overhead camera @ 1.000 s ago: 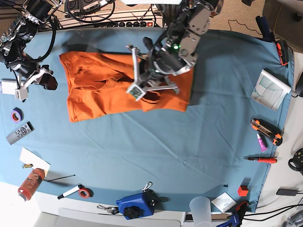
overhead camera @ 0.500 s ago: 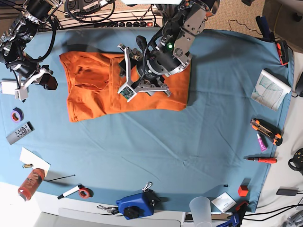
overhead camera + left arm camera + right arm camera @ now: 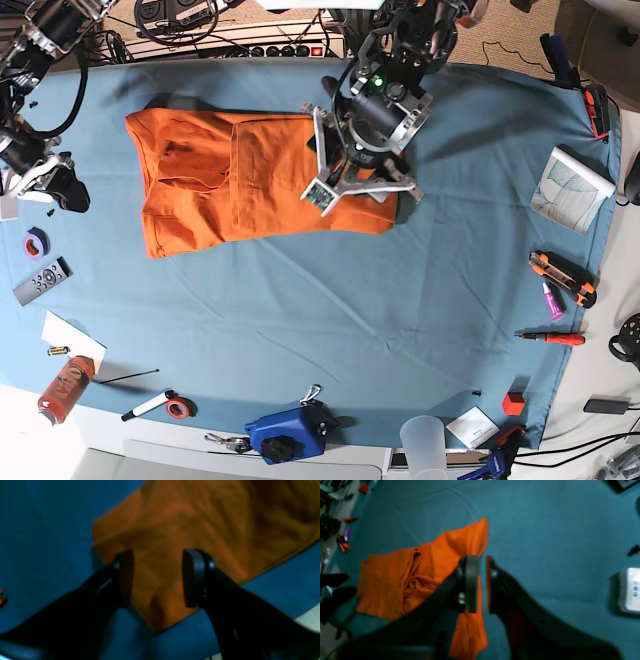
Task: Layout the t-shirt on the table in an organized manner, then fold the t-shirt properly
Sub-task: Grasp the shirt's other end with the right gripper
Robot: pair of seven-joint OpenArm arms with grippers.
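The t-shirt point(image 3: 250, 180) lies on the table point(image 3: 330, 320) toward its twelve o'clock edge, gathered into a rough rectangle with wrinkles and a folded flap near its middle. The left gripper point(image 3: 358, 190) hangs over the shirt's three o'clock end, and in its wrist view the two black fingers point(image 3: 191, 577) stand about half open with nothing between them, the orange cloth lying below and the blue table cover showing around the shirt's corner. The right gripper point(image 3: 62, 188) sits out at the table's nine o'clock side, apart from the shirt; its wrist view shows the fingers point(image 3: 471, 580) parted only by a narrow slot, through which blue cloth shows, and no fabric caught there.
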